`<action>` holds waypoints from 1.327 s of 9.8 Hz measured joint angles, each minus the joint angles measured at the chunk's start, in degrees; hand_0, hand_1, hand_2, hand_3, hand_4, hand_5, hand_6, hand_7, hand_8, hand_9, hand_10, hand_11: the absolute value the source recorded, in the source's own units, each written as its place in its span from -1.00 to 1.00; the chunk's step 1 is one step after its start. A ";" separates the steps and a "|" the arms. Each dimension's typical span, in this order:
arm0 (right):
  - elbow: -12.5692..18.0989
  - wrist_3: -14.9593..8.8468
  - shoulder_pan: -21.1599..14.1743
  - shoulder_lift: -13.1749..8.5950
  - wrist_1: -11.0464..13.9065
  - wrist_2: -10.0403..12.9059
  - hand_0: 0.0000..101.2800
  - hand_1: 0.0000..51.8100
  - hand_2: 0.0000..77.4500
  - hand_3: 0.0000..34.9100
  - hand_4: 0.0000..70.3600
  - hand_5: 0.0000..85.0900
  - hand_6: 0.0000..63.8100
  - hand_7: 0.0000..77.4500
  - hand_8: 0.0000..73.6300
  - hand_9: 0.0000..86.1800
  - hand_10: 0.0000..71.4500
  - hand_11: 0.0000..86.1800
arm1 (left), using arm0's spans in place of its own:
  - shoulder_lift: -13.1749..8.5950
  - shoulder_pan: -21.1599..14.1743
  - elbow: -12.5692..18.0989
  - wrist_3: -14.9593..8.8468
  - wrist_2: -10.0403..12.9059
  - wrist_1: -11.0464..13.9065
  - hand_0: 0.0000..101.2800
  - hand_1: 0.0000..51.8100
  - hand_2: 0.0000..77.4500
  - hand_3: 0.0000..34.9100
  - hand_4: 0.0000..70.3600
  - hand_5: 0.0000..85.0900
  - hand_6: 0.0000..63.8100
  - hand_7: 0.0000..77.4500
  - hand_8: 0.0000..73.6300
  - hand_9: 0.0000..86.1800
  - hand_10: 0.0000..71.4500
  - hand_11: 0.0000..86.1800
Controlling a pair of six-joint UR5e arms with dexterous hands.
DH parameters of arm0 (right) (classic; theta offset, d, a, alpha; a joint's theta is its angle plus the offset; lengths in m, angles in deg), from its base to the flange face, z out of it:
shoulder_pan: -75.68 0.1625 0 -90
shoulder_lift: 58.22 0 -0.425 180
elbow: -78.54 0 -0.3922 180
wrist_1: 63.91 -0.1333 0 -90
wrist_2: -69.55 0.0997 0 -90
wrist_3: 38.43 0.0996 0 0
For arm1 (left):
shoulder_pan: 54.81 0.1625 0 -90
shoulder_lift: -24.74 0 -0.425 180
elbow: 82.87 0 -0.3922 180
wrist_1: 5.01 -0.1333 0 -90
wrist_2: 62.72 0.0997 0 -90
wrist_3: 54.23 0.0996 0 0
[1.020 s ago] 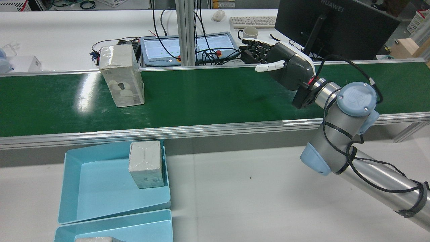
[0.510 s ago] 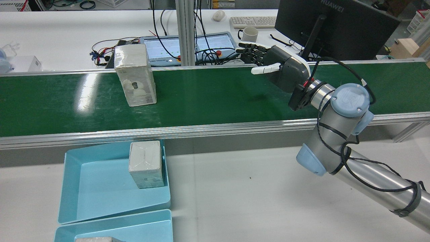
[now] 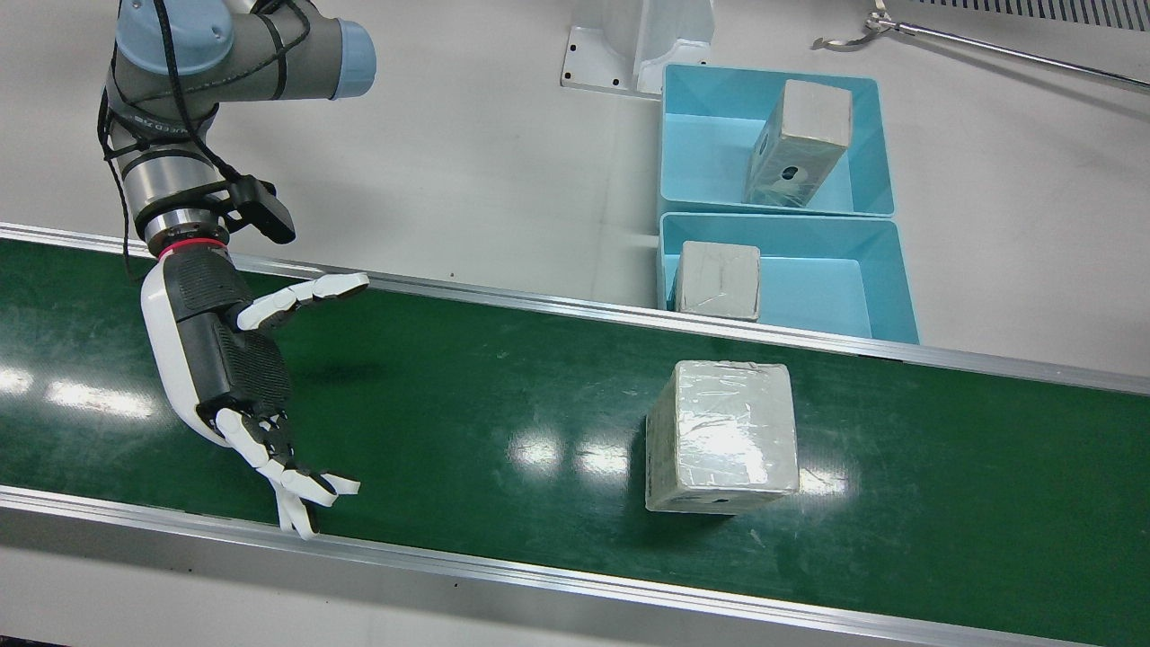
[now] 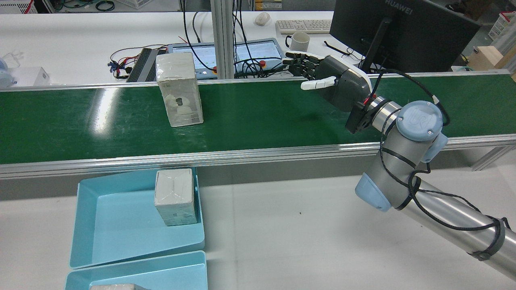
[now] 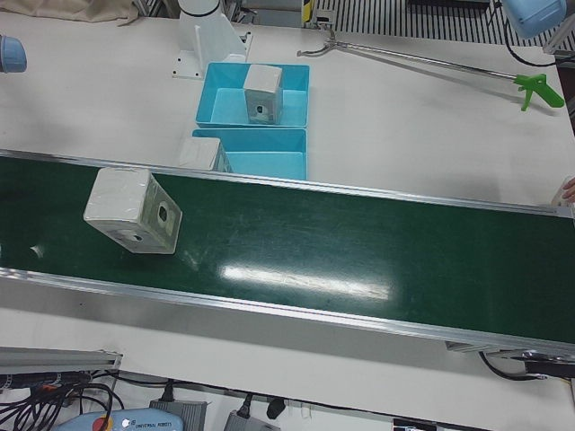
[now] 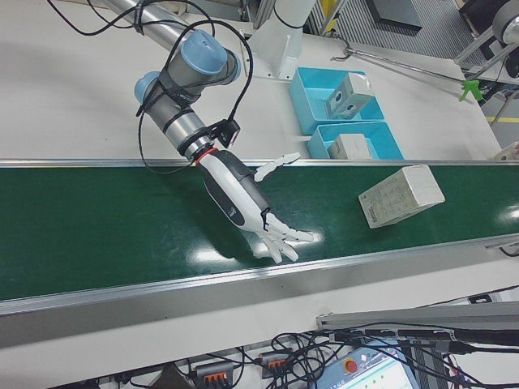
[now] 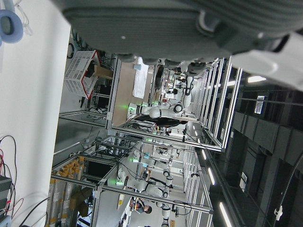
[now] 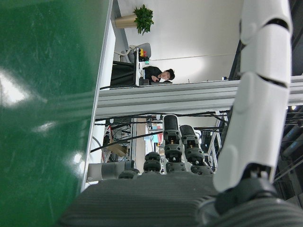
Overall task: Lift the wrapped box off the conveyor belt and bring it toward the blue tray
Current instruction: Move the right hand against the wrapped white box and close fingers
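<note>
1. Right hand (image 3: 235, 359) hovering over the conveyor belt (image 3: 467, 395), fingers (image 3: 301, 490) spread wide, gripping nothing.
2. Wrapped box (image 3: 721, 437) sitting on the belt, well apart from the hand.
3. Blue tray (image 3: 885, 301) lying just beside the belt, holding another box.
4. Left hand: can't tell.

White mug (image 4: 298, 39), keyboard (image 4: 304, 25) and mouse (image 4: 262, 18) on a far desk, beside a dark monitor (image 4: 399, 34). Tablet screen (image 4: 225, 56) behind one upright metal post (image 4: 223, 38), amid black cables. Long reach-grabber (image 5: 431, 63) with green handle lying on the white table. Potted plant (image 8: 142, 19) on the distant floor.
</note>
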 joint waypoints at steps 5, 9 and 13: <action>0.21 0.16 0.17 0.12 0.00 -0.01 -0.10 -0.58 -0.69 -1.00 -0.63 -0.69 -0.74 -0.45 -0.88 -0.82 -1.00 -0.97 | 0.00 0.00 0.00 0.00 0.00 0.00 -1.00 -1.00 -0.97 -1.00 -1.00 -0.97 -0.98 -0.99 -0.99 -1.00 -0.98 -1.00; 0.24 0.08 0.10 0.08 0.05 -0.01 -0.10 -0.58 -0.72 -1.00 -0.63 -0.68 -0.74 -0.45 -0.88 -0.85 -1.00 -0.97 | 0.00 0.00 0.00 0.00 0.00 0.00 -1.00 -1.00 -0.97 -1.00 -0.98 -0.97 -0.98 -0.99 -0.99 -1.00 -0.98 -1.00; 0.13 -0.16 -0.08 0.01 0.09 -0.04 -0.10 -0.58 -0.70 -1.00 -0.63 -0.68 -0.76 -0.45 -0.88 -0.85 -1.00 -0.97 | 0.00 0.00 0.00 0.00 0.00 0.00 -1.00 -1.00 -0.97 -1.00 -0.98 -0.97 -0.98 -0.99 -0.99 -0.99 -0.98 -0.99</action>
